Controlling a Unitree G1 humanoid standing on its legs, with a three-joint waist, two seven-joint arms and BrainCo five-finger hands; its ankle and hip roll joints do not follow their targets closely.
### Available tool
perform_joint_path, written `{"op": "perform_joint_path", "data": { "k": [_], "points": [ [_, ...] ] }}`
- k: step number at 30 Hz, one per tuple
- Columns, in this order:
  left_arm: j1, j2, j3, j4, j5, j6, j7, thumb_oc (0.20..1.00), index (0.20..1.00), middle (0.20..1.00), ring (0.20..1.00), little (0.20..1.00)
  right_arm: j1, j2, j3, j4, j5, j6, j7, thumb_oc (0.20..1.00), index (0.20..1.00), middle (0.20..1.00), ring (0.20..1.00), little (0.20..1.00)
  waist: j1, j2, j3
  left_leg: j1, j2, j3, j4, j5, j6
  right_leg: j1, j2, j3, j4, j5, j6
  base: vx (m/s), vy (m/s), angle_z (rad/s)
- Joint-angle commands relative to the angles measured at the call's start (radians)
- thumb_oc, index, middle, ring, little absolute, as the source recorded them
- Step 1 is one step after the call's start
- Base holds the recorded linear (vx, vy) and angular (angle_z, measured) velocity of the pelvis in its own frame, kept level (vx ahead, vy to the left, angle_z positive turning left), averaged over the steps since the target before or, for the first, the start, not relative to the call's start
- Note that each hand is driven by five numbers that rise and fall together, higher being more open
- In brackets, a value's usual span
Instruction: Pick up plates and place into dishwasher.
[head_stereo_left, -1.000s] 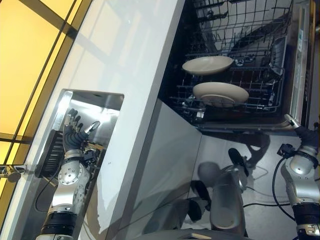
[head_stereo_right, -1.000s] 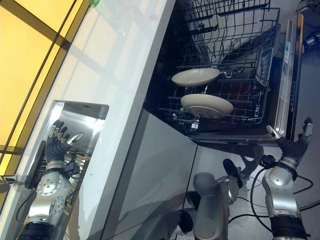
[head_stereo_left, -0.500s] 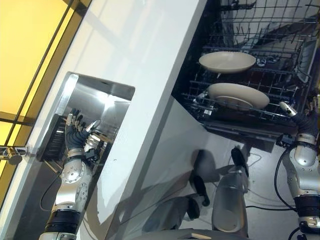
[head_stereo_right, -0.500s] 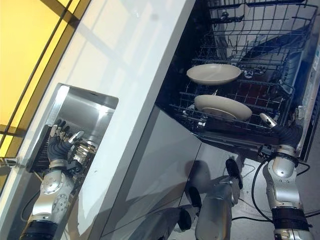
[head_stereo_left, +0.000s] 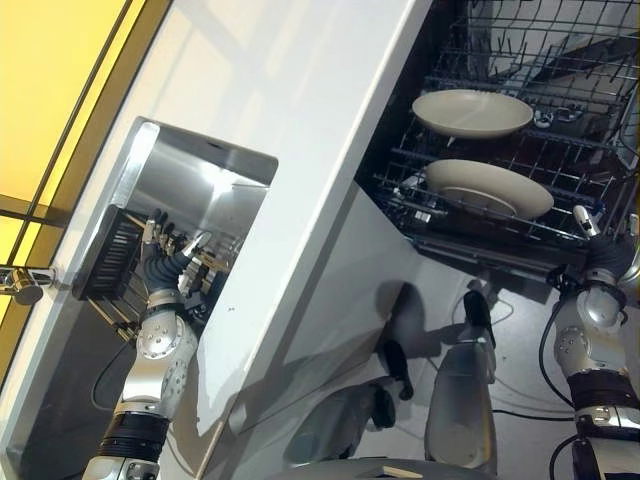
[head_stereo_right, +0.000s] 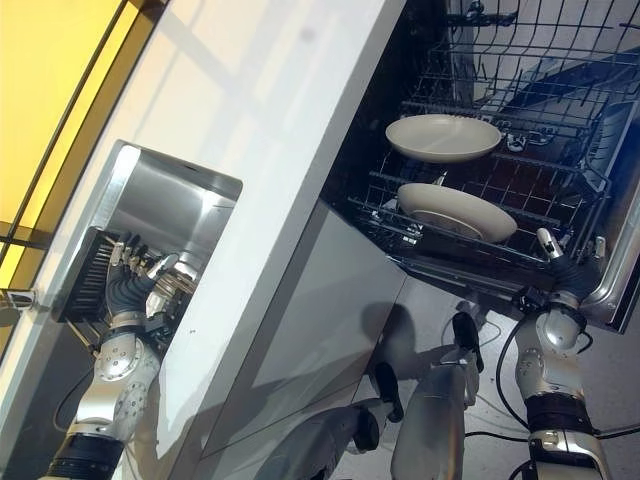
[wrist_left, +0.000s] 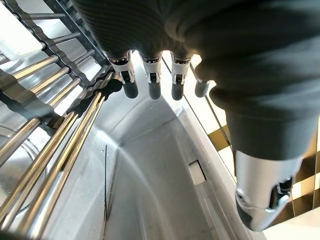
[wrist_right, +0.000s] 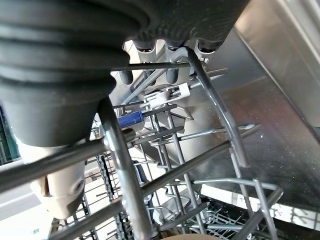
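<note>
While two plates (head_stereo_left: 471, 112) (head_stereo_left: 489, 187) lie one behind the other in the dishwasher rack (head_stereo_left: 560, 160), the right hand (head_stereo_right: 558, 265) sits at that rack's near edge, and its fingers are spread open. Left of the rack, past the white worktop (head_stereo_left: 300, 120), the left hand (head_stereo_left: 163, 262) hangs in the steel sink (head_stereo_left: 190, 180) with fingers (wrist_left: 151, 85) straight and empty, just beside a wire drying rack (wrist_left: 45, 145).

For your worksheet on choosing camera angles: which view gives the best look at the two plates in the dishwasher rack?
The left eye view: both plates lie whole in the lower rack. The right eye view shows the same pair equally unobstructed. The right wrist view shows rack wires from close up, the left wrist view the sink basin.
</note>
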Motion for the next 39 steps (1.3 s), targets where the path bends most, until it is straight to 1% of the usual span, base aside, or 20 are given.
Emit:
{"op": "perform_joint_path", "data": {
  "k": [1, 6, 9, 14, 15, 21, 23, 26, 29, 31, 34, 36, 39],
  "points": [
    [0.009, 0.024, 0.021, -0.06, -0.001, -0.054, 0.035, 1.0, 1.0, 1.0, 1.0, 1.0, -0.159, 0.026, 0.147, -0.145, -0.099, -0.001, 0.058, 1.0, 1.0, 1.0, 1.0, 1.0, 0.07, 0.026, 0.071, -0.115, -0.007, -0.05, 0.148, 0.008, -0.062, 0.072, -0.053, -0.007, 0.011, -0.045, -0.026, -0.03, 0.07, 0.13],
    [0.029, 0.018, 0.039, -0.066, -0.004, -0.054, 0.02, 1.0, 1.0, 1.0, 1.0, 1.0, -0.194, 0.041, 0.194, -0.218, -0.139, 0.029, 0.084, 1.0, 1.0, 1.0, 1.0, 1.0, 0.103, 0.022, 0.073, -0.13, -0.011, -0.058, 0.162, 0.012, -0.064, 0.072, -0.073, -0.035, 0.029, -0.048, -0.035, -0.01, 0.071, 0.16],
    [0.038, 0.016, 0.039, -0.064, -0.003, -0.062, 0.013, 1.0, 1.0, 1.0, 1.0, 1.0, -0.207, 0.049, 0.217, -0.254, -0.146, 0.035, 0.099, 1.0, 1.0, 1.0, 1.0, 1.0, 0.119, 0.016, 0.077, -0.145, -0.011, -0.062, 0.172, 0.016, -0.064, 0.063, -0.08, -0.049, 0.042, -0.05, -0.039, -0.02, 0.036, 0.17],
    [0.023, 0.028, 0.038, -0.069, 0.001, -0.06, 0.014, 1.0, 1.0, 1.0, 1.0, 1.0, -0.268, 0.064, 0.263, -0.272, -0.165, 0.064, 0.093, 1.0, 1.0, 1.0, 1.0, 1.0, 0.152, 0.009, 0.091, -0.183, -0.013, -0.075, 0.188, 0.025, -0.062, 0.039, -0.089, -0.073, 0.066, -0.052, -0.043, -0.04, 0.002, 0.25],
    [0.021, 0.033, 0.038, -0.075, 0.0, -0.061, 0.01, 1.0, 1.0, 1.0, 1.0, 1.0, -0.29, 0.065, 0.273, -0.267, -0.167, 0.068, 0.084, 1.0, 1.0, 1.0, 1.0, 1.0, 0.165, 0.011, 0.097, -0.191, -0.014, -0.078, 0.191, 0.027, -0.062, 0.036, -0.096, -0.084, 0.07, -0.052, -0.044, -0.04, 0.003, 0.25],
    [0.019, 0.045, 0.036, -0.099, 0.006, -0.051, 0.001, 1.0, 1.0, 1.0, 1.0, 1.0, -0.38, 0.07, 0.298, -0.24, -0.163, 0.093, 0.068, 1.0, 1.0, 1.0, 1.0, 1.0, 0.208, 0.022, 0.119, -0.214, -0.019, -0.089, 0.211, 0.034, -0.064, 0.03, -0.123, -0.126, 0.111, -0.064, -0.047, -0.02, 0.014, 0.34],
    [0.023, 0.047, 0.034, -0.11, 0.009, -0.043, -0.007, 1.0, 1.0, 1.0, 1.0, 1.0, -0.407, 0.067, 0.299, -0.23, -0.162, 0.109, 0.071, 1.0, 1.0, 1.0, 1.0, 1.0, 0.221, 0.027, 0.124, -0.214, -0.022, -0.094, 0.223, 0.028, -0.065, 0.037, -0.134, -0.14, 0.131, -0.079, -0.048, 0.02, 0.016, 0.54],
    [0.039, 0.049, 0.039, -0.127, 0.004, -0.033, -0.02, 1.0, 1.0, 1.0, 1.0, 1.0, -0.45, 0.054, 0.3, -0.208, -0.15, 0.122, 0.076, 1.0, 1.0, 1.0, 1.0, 1.0, 0.247, 0.034, 0.124, -0.217, -0.026, -0.097, 0.228, 0.032, -0.065, 0.044, -0.15, -0.165, 0.141, -0.084, -0.046, 0.02, 0.019, 0.52],
    [0.053, 0.059, 0.044, -0.132, -0.013, -0.031, -0.035, 1.0, 1.0, 1.0, 1.0, 1.0, -0.49, 0.047, 0.304, -0.184, -0.14, 0.122, 0.074, 1.0, 1.0, 1.0, 1.0, 1.0, 0.271, 0.04, 0.121, -0.215, -0.028, -0.103, 0.218, 0.042, -0.066, 0.058, -0.163, -0.193, 0.135, -0.083, -0.041, 0.01, 0.007, 0.42],
    [0.069, 0.064, 0.047, -0.134, -0.024, -0.04, -0.046, 1.0, 1.0, 1.0, 1.0, 1.0, -0.519, 0.043, 0.307, -0.162, -0.128, 0.117, 0.076, 1.0, 1.0, 1.0, 1.0, 1.0, 0.289, 0.042, 0.118, -0.209, -0.026, -0.106, 0.199, 0.053, -0.067, 0.076, -0.173, -0.216, 0.11, -0.074, -0.034, 0.01, -0.012, 0.13],
    [0.095, 0.072, 0.054, -0.142, -0.033, -0.065, -0.054, 1.0, 1.0, 1.0, 1.0, 1.0, -0.566, 0.041, 0.317, -0.11, -0.094, 0.083, 0.091, 1.0, 1.0, 1.0, 1.0, 1.0, 0.322, 0.041, 0.11, -0.194, -0.024, -0.121, 0.148, 0.077, -0.07, 0.114, -0.186, -0.257, 0.038, -0.041, -0.021, -0.01, -0.005, 0.02],
    [0.106, 0.073, 0.063, -0.143, -0.039, -0.084, -0.063, 1.0, 1.0, 1.0, 1.0, 1.0, -0.605, 0.044, 0.323, -0.077, -0.09, 0.075, 0.096, 1.0, 1.0, 1.0, 1.0, 1.0, 0.343, 0.04, 0.105, -0.189, -0.023, -0.127, 0.123, 0.089, -0.07, 0.124, -0.19, -0.278, 0.01, -0.025, -0.015, -0.05, -0.033, 0.16],
    [0.111, 0.083, 0.075, -0.146, -0.043, -0.091, -0.084, 1.0, 1.0, 1.0, 1.0, 1.0, -0.647, 0.051, 0.339, -0.057, -0.099, 0.07, 0.089, 1.0, 1.0, 1.0, 1.0, 1.0, 0.363, 0.035, 0.106, -0.191, -0.021, -0.134, 0.118, 0.094, -0.07, 0.122, -0.194, -0.298, 0.015, -0.021, -0.014, -0.06, -0.05, 0.1]
  ]
}}
